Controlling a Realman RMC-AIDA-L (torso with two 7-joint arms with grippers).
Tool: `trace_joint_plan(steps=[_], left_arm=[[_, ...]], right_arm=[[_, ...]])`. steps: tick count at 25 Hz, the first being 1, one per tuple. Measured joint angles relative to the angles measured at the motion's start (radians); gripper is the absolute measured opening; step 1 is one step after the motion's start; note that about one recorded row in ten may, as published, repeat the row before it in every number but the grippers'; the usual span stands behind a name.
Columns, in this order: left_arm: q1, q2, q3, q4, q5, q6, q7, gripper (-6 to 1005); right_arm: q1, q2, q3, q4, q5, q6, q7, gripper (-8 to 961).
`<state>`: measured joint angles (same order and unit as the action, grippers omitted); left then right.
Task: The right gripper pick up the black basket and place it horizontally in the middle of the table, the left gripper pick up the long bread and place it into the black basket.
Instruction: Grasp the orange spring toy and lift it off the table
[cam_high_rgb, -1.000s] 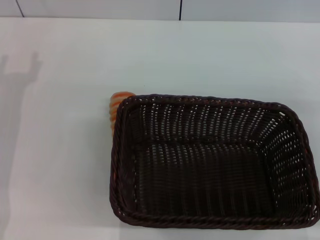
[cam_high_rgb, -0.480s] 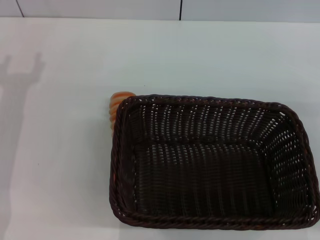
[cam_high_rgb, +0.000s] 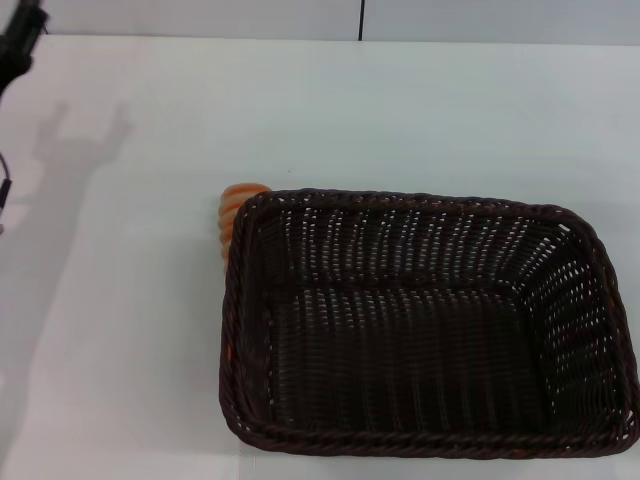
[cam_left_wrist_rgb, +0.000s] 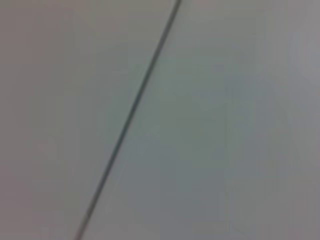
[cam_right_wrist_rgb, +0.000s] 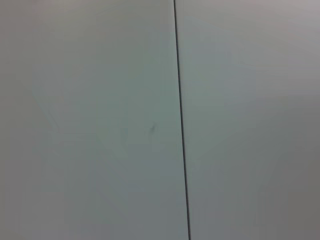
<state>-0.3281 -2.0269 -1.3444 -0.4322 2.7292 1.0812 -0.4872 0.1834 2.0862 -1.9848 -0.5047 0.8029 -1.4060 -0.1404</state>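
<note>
Going left to right: the left hand (cam_high_rgb: 18, 40) is just poking in way off to the far left of the black basket (cam_high_rgb: 420, 330), up by the desk's back edge. I only get a dark sliver of it and can't tell if it's apart or together. Its shadow falls on the white desk (cam_high_rgb: 400, 110) between it and the basket.

Next over, the long bread (cam_high_rgb: 236, 214) is tucked right against the basket's far left corner, orange stripes showing, mostly hidden behind the braided rim. Looks like it's touching the weave, but I wouldn't swear to it. It's sitting on the desk, outside the basket.

Then the basket itself, flat on the desk, long side running left-right, nothing inside. It sits toward the near right of the desk, its right edge running almost out of sight.

The right hand isn't visible anywhere. Both wrist cams just show a plain pale surface with a thin dark seam.

So progress-wise, I'd say basically nothing's done. The basket looks off-centre, so it probably needs moving, and the bread isn't in it yet.
</note>
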Motion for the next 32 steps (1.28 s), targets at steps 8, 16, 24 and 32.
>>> trace_joint_plan(steps=[8,16,24,32], left_arm=[[0.014,0.048,-0.005,-0.149,0.155,-0.217,-0.174,871],[-0.002,0.109,-0.022,-0.467,0.157,-0.715,-0.186,870],[-0.029,0.092,-0.155,-0.759,0.157,-1.296,-0.114,871],[-0.097,-0.013,-0.374,-0.921,0.149,-1.769,0.202,871]], right_arm=[[0.047,-0.001,0.004,0.075,0.001,0.008,0.051,370],[0.180,-0.009,0.053,0.217,0.002,0.080,0.120,370],[0.298,-0.011,0.135,0.263,0.000,0.158,0.119,370],[0.327,-0.011,0.173,0.261,0.002,0.193,0.117,370]])
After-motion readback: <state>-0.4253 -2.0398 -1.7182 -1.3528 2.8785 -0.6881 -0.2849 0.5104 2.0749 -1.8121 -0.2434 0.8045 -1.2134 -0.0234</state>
